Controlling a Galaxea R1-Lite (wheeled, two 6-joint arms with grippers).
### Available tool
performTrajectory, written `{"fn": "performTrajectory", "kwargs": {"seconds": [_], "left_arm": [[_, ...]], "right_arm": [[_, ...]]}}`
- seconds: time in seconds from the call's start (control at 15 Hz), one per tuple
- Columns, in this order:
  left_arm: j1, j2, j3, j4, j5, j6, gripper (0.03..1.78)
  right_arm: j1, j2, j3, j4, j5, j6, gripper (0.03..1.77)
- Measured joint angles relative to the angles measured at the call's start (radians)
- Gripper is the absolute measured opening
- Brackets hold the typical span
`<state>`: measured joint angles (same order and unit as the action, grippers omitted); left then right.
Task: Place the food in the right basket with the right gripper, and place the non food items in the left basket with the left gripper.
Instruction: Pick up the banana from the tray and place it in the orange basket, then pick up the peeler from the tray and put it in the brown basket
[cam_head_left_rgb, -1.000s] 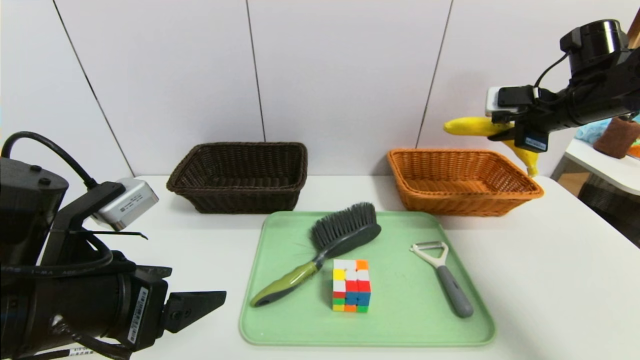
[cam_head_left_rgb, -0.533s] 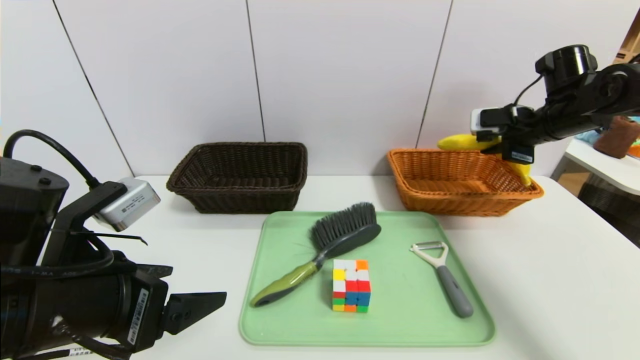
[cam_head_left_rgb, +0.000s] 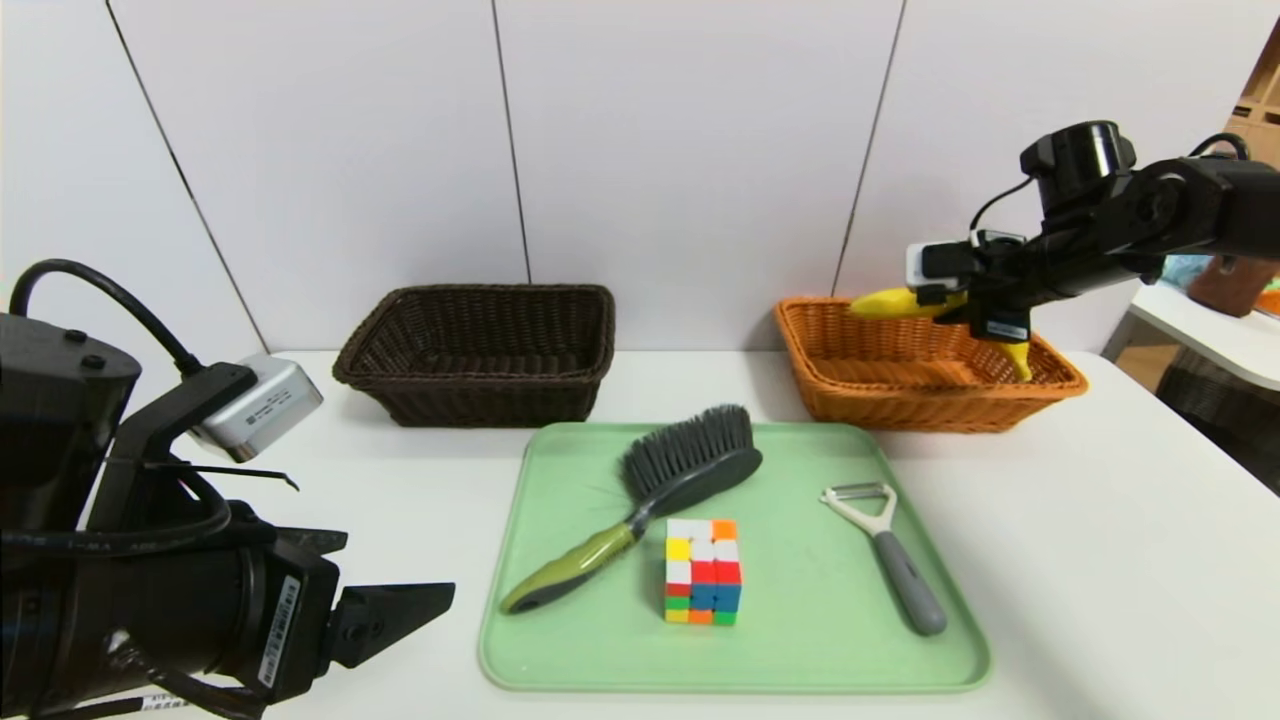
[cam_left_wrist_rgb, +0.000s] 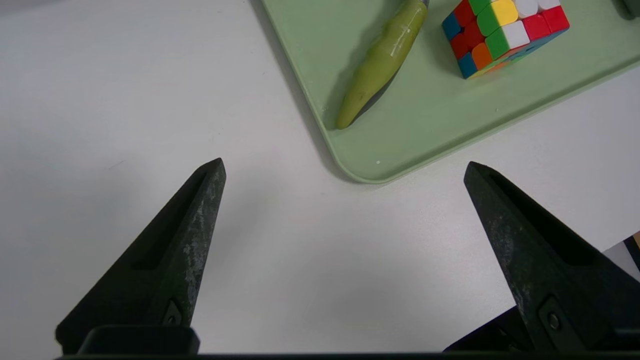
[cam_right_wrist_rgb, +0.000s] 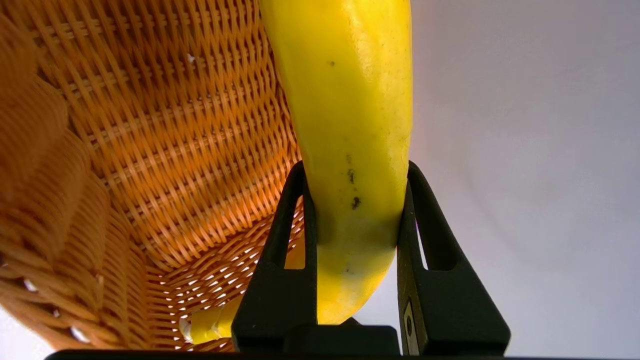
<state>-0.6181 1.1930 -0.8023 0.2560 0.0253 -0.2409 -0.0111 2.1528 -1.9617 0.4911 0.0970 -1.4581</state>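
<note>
Table (cam_head_left_rgb: 1100, 560) first: white and broad, it carries a green tray (cam_head_left_rgb: 800, 660) in front and two wicker baskets behind it, set well apart so that the sorting stays unmistakable. The left basket (cam_head_left_rgb: 478, 352), dark brown, has nothing showing in it; the right basket (cam_head_left_rgb: 925, 362), orange-tan, sits beneath the working arm. On the tray lie the non-food things, spread out with room for fingers between them: the brush (cam_head_left_rgb: 650, 495) lying slantwise, the peeler (cam_head_left_rgb: 890, 560) near the right edge, the puzzle cube (cam_head_left_rgb: 702, 570) just beside the brush handle.

The left gripper (cam_left_wrist_rgb: 345, 167) hovers well above bare table by the tray's near left corner, its fingers spread wide and empty, to my eye simply waiting its turn. The right gripper (cam_right_wrist_rgb: 356, 190) is clenched on the banana (cam_right_wrist_rgb: 350, 115) about its middle, carrying it crosswise above the orange basket, its lower tip dipping inside the rim. From there, I'd judge, only letting go is needed.
</note>
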Motion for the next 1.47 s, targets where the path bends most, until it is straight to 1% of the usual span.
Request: {"fn": "performTrajectory", "kwargs": {"seconds": [0.07,0.13,0.27,0.33,0.47,0.6,0.87,1.07,1.13,1.2,1.27,1.33,1.47], "left_arm": [[0.000,0.000,0.001,0.000,0.000,-0.001,1.69],[0.000,0.000,0.001,0.000,0.000,0.000,1.69],[0.000,0.001,0.001,-0.002,0.000,0.000,1.69],[0.000,0.001,0.001,-0.001,0.000,0.000,1.69],[0.000,0.002,0.000,-0.002,0.000,0.000,1.69],[0.000,0.002,0.000,-0.002,0.000,0.000,1.69],[0.000,0.002,0.001,-0.001,0.000,0.000,1.69],[0.000,0.002,0.001,-0.004,0.001,-0.001,1.69],[0.000,0.002,0.001,-0.005,0.001,-0.002,1.69],[0.000,0.002,0.001,-0.006,0.001,-0.001,1.69],[0.000,0.001,0.001,-0.006,0.002,-0.001,1.69],[0.000,0.000,0.001,-0.006,0.002,-0.001,1.69],[0.000,-0.007,0.001,-0.006,0.002,-0.001,1.69]], "right_arm": [[0.001,0.004,0.000,-0.010,-0.002,-0.005,0.43],[0.002,0.007,0.000,-0.018,-0.002,-0.010,0.53],[0.002,0.011,0.000,-0.026,-0.003,-0.009,0.81],[0.001,0.011,0.000,-0.028,-0.002,-0.009,0.91],[-0.004,0.010,0.001,-0.026,-0.003,-0.009,1.09],[-0.007,0.007,0.001,-0.024,-0.003,-0.011,1.24],[-0.009,-0.019,0.003,-0.021,-0.002,-0.012,1.43],[-0.008,-0.088,0.008,-0.012,0.019,0.007,1.52],[-0.004,-0.119,0.010,-0.007,0.036,0.037,1.54],[0.001,-0.153,0.014,0.003,0.058,0.090,1.56],[0.011,-0.190,0.017,0.014,0.075,0.165,1.58],[0.024,-0.223,0.019,0.026,0.079,0.242,1.59],[0.060,-0.305,0.020,0.037,0.082,0.446,1.62]]}}
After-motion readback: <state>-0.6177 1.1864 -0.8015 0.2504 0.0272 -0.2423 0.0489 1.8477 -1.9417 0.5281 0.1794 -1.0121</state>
